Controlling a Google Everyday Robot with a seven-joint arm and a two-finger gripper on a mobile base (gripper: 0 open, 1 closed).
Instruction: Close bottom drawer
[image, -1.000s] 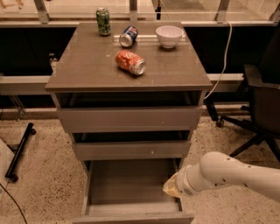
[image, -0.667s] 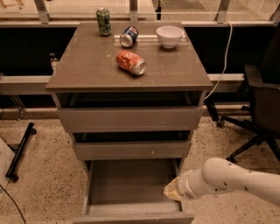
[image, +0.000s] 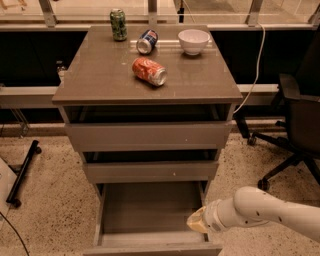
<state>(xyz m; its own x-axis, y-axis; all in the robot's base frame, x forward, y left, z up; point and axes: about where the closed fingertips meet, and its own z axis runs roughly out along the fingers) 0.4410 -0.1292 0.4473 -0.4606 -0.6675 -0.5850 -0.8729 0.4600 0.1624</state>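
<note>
The bottom drawer (image: 150, 206) of the taupe-grey cabinet is pulled far out, and its smooth grey inside shows with nothing in it. Its flat front (image: 150, 248) is at the lower edge of the view. My white arm reaches in from the lower right. The gripper (image: 196, 220) is at the arm's tan tip, over the drawer's right side wall near the front right corner. The middle drawer front (image: 150, 171) with a small white speck and the top drawer front (image: 147, 136) each stand slightly out.
On the cabinet top (image: 100, 75) are a lying red can (image: 149, 71), a lying blue can (image: 146, 41), an upright green can (image: 118, 24) and a white bowl (image: 193, 41). A black office chair (image: 295, 125) stands at the right. A black stand leg (image: 22, 172) lies on the floor at the left.
My arm and gripper have moved slightly down and toward the drawer's front right corner. The drawer has not visibly moved.
</note>
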